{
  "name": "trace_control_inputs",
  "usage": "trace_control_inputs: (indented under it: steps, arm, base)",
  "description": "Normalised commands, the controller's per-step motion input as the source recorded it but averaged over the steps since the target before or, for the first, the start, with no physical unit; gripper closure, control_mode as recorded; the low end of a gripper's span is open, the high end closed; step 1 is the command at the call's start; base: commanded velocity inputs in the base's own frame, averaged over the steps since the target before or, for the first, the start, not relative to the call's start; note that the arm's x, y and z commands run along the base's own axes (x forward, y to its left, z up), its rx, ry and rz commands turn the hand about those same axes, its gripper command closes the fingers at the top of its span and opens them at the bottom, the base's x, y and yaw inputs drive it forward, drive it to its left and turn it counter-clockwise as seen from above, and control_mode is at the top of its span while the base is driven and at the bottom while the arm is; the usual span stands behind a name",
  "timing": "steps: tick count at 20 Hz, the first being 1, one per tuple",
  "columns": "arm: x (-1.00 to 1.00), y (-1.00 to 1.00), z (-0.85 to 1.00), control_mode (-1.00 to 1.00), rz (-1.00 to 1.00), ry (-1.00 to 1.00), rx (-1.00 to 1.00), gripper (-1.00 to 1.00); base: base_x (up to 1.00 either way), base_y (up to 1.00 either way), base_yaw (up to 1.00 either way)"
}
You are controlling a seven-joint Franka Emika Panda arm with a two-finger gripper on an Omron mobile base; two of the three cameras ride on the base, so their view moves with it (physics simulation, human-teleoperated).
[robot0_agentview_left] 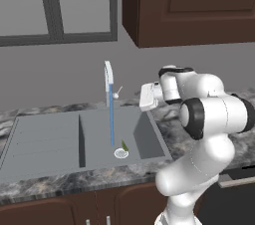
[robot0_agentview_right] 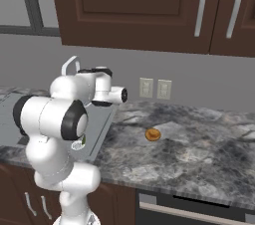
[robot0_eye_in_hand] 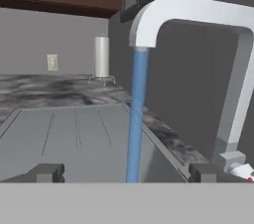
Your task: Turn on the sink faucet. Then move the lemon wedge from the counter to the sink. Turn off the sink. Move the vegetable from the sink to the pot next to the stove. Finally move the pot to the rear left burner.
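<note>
The white-silver sink faucet (robot0_agentview_left: 108, 77) stands behind the grey one-basin sink (robot0_agentview_left: 45, 139) and pours a blue stream of water (robot0_agentview_left: 111, 119) into the basin. A tiny green vegetable lies in that basin, right beside the round silver drain (robot0_agentview_left: 121, 153). My gripper (robot0_agentview_left: 144, 100) hovers just right of the faucet at the height of its thin lever (robot0_agentview_left: 118, 91). In the hand view the gripper (robot0_eye_in_hand: 125, 173) is open, with the stream between its fingertips (robot0_eye_in_hand: 47, 172) and the faucet's base (robot0_eye_in_hand: 233, 158) close at the right.
Dark marbled counter (robot0_agentview_right: 199, 154) runs right of the sink, with a small orange round object (robot0_agentview_right: 153, 134) on it. Two wall outlets (robot0_agentview_right: 146, 88) sit behind. A black oven front (robot0_agentview_right: 199, 209) is below. A paper towel roll (robot0_eye_in_hand: 101, 57) stands far left of the sink.
</note>
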Motion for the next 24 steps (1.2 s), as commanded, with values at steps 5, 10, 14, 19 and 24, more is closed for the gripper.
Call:
trace_control_inputs:
  steps: [5,10,14,19,24]
  arm:
    - [0.32,0.05,-0.02,-1.00,0.00,0.03,0.11,-1.00]
    - [0.14,-0.02,-0.07,-1.00,0.00,-0.02,0.01,-1.00]
    - [0.17,0.00,0.00,-1.00,0.00,0.00,0.00,-1.00]
    - [0.24,0.03,-0.01,-1.00,0.00,0.00,0.00,-1.00]
    - [0.18,0.10,-0.07,-1.00,0.00,0.00,0.00,-1.00]
  base:
    - [0.00,0.00,0.00]
    - [0.00,0.00,0.00]
    - [0.00,0.00,0.00]
    - [0.00,0.00,0.00]
    - [0.00,0.00,0.00]
